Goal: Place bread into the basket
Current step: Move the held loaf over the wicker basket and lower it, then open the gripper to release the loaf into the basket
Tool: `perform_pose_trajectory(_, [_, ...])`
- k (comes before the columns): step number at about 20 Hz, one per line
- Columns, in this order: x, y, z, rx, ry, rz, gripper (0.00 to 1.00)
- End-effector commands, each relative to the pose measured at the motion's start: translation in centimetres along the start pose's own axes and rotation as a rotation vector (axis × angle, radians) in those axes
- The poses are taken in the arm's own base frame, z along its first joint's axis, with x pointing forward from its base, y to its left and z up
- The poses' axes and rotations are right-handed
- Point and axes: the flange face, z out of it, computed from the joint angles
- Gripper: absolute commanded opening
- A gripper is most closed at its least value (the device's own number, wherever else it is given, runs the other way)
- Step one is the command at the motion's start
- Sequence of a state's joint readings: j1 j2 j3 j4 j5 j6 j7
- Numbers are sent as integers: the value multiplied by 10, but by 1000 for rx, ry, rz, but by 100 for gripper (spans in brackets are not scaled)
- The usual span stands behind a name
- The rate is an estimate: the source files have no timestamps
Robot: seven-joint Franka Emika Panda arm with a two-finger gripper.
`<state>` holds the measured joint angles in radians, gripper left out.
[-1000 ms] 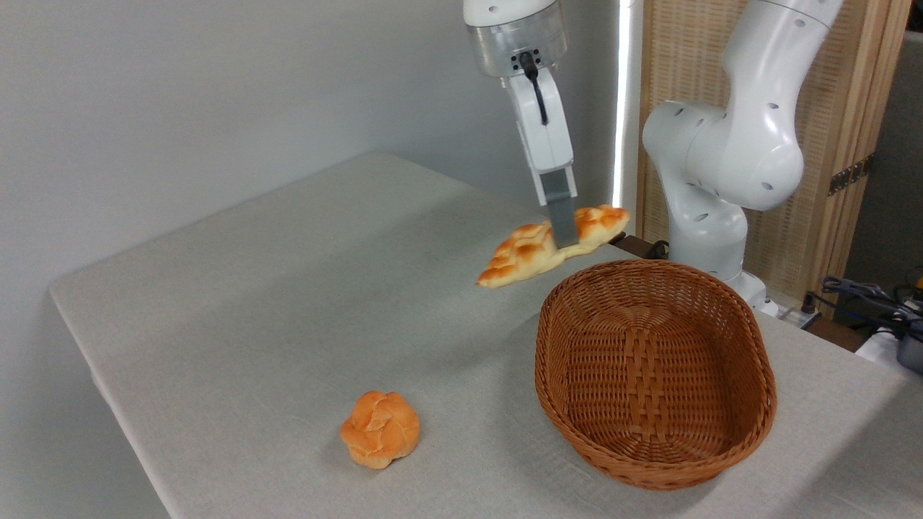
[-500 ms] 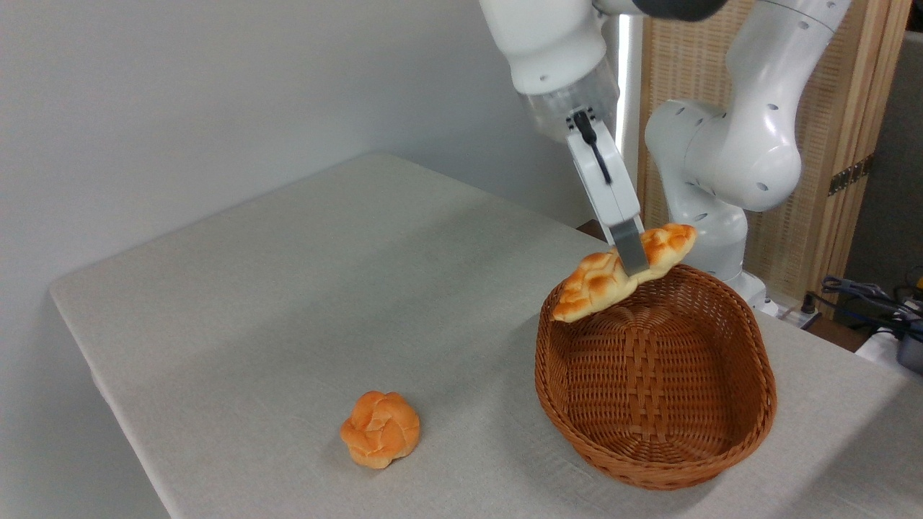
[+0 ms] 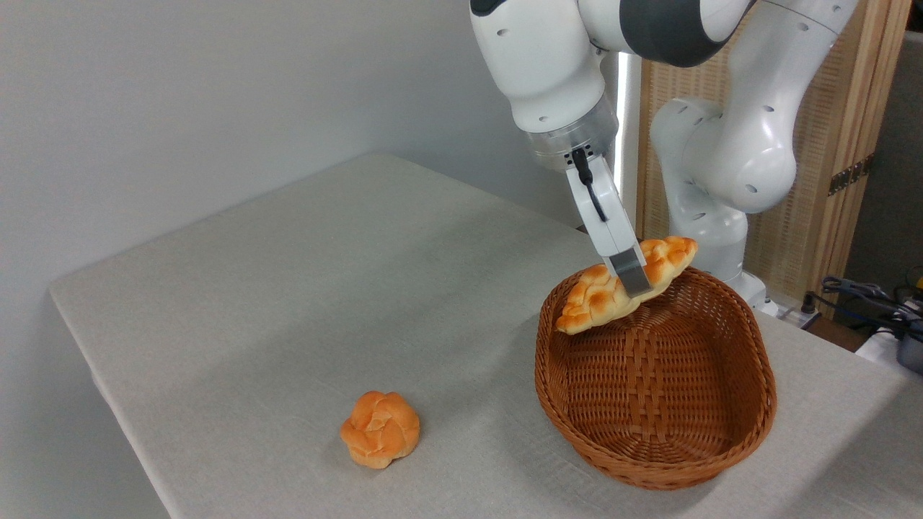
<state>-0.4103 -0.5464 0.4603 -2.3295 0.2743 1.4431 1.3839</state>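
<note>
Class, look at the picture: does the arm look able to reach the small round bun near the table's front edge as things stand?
Probably yes, but not at once. Nothing stands around the bun on the table, so the way is free; however, the gripper is just letting go of the bread over the basket.

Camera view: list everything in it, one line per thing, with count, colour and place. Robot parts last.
Bread: 1, pale golden with browned patches, tilted in the air over the far left rim of the basket.
Basket: 1, brown wicker, oval, on the right side of the table, nothing lying in it.
Bun: 1, orange, knotted, on the table near the front, left of the basket and apart from it.
Table: 1, covered with a pale grey cloth, fills most of the view.
Screen: 1, wood and woven panel, behind the robot at right.
Cables: a few, dark, far right edge.
Arm: 1, white, base behind the basket.
Claw: 1, grey fingers, letting go of the bread at its middle.
</note>
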Motion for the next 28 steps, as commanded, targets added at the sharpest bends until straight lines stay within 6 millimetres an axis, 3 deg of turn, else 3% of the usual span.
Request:
perform_pose_trajectory(1, [-5, 0, -1, -9, -16, 23, 100])
perform_pose_trajectory(12, [4, 1, -16, 22, -37, 28, 100])
perform_pose_trajectory(16, [27, 3, -87, 191, -47, -19, 100])
perform_pose_trajectory(19, [53, -31, -143, 229, 54, -202, 100])
perform_pose_trajectory(24, [87, -76, -183, 280, 192, -479, 100])
perform_pose_trajectory(28, [101, -86, -190, 316, 267, -623, 100])
